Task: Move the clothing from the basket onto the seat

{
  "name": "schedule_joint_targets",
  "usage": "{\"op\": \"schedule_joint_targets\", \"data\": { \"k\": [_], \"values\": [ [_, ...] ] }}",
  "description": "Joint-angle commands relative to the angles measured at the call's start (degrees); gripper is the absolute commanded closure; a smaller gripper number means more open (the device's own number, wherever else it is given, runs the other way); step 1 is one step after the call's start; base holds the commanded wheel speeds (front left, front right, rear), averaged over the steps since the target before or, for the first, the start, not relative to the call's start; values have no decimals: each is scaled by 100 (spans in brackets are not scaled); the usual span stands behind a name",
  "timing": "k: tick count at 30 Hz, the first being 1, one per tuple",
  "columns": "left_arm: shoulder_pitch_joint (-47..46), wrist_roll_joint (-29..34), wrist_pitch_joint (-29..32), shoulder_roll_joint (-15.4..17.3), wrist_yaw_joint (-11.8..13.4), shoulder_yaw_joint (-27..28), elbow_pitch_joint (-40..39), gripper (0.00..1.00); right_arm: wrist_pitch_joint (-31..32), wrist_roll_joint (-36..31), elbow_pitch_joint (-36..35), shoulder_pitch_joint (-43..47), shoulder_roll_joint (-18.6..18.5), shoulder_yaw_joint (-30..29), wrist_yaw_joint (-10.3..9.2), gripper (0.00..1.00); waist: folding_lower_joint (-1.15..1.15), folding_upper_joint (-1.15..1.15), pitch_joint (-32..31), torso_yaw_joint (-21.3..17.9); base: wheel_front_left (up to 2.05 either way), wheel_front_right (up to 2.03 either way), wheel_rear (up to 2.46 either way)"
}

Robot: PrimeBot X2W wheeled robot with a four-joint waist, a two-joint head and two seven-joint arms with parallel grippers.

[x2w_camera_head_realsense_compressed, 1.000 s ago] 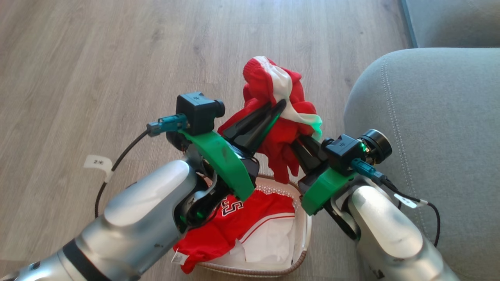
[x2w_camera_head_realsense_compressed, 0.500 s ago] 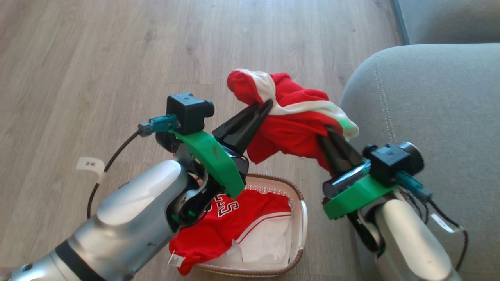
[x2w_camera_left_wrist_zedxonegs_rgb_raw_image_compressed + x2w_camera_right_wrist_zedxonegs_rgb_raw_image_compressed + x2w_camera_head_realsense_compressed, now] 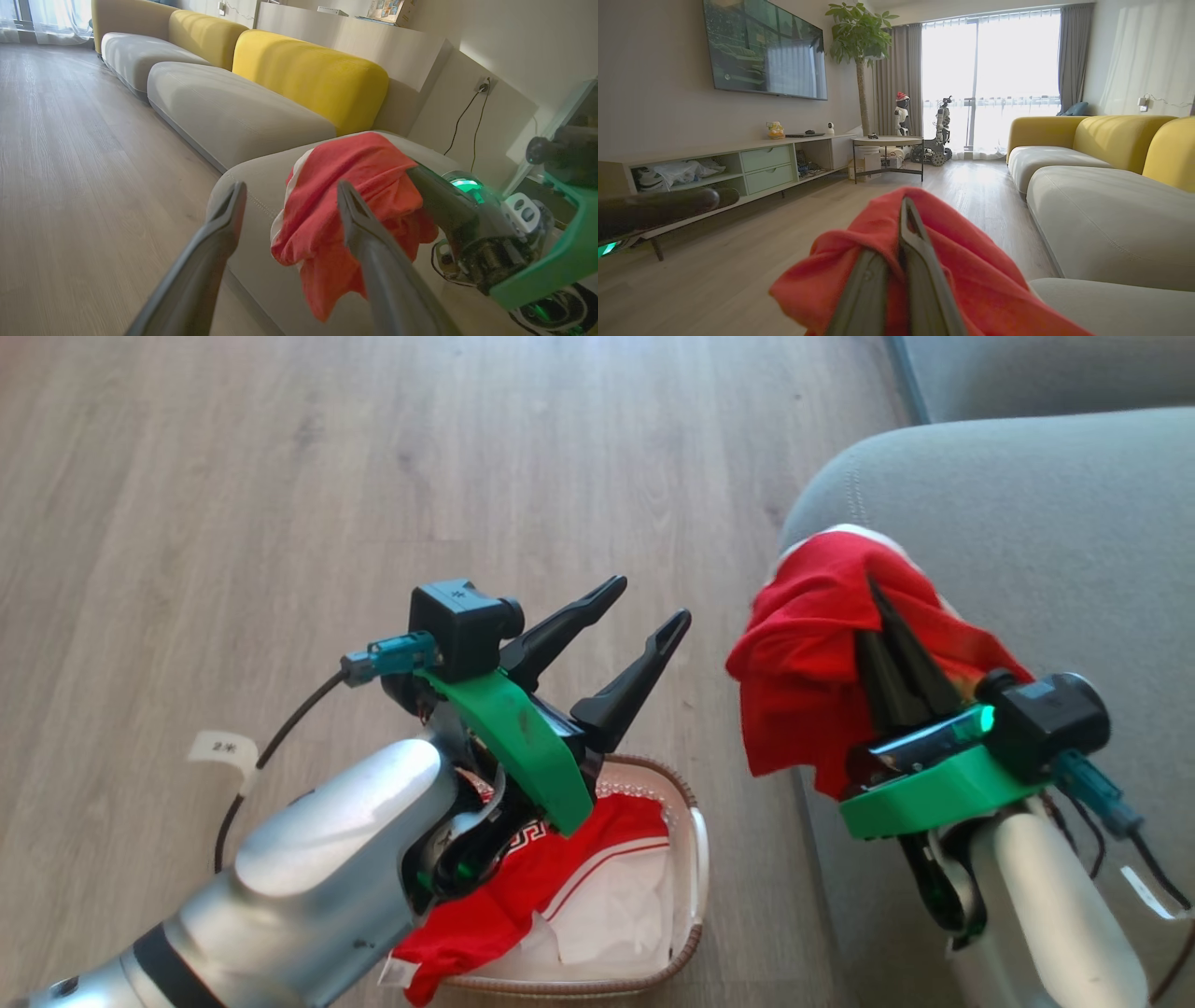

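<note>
The right claw [image 3: 875,593] is pressed together on the red piece [image 3: 803,653], which drapes round its fingers, with the seat [image 3: 1027,523] corner just under and ahead of its tips; I'd say the drop lies forward and down. The left claw [image 3: 649,600] is spread and empty, the basket [image 3: 695,859] with the jersey [image 3: 560,877] below and behind it

Wood floor [image 3: 280,476] pale brown. Big TV [image 3: 766,51] on wall. Tall plant [image 3: 861,32] beside grey curtain [image 3: 896,79]. Long low cabinet [image 3: 738,170] under TV, small yellow toy [image 3: 775,130] on its top, nearer plant end. Round table [image 3: 887,140] near bright window [image 3: 994,70]. Yellow cushions [image 3: 308,74] along wall. Black cord [image 3: 460,122] hangs from wall plug [image 3: 483,86].
</note>
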Motion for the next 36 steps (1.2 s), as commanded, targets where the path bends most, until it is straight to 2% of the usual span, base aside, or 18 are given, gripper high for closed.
{"op": "schedule_joint_targets", "data": {
  "k": [1, 12, 26, 36],
  "values": [
    [-250, 50, -32, 160, 20, 226, -182, 0, -53, -24, -291, -53, -19, 42, 41, 100, 0, 0, 33, -113, 0, 0, 0],
    [-232, 305, -205, 210, -17, 89, -253, 0, -53, 43, -681, 249, -127, -157, 41, 100, 0, 0, 130, -838, 0, 0, 0],
    [-236, 495, -196, 337, 89, -17, -150, 0, -53, 39, -1111, 445, -104, -380, 41, 100, 0, 0, 248, -2086, 0, 0, 0],
    [-359, 560, -99, 381, 134, -46, -145, 0, -53, 20, -1273, 498, -10, -489, 41, 100, 0, 0, 415, -2609, 0, 0, 0]
  ]
}}
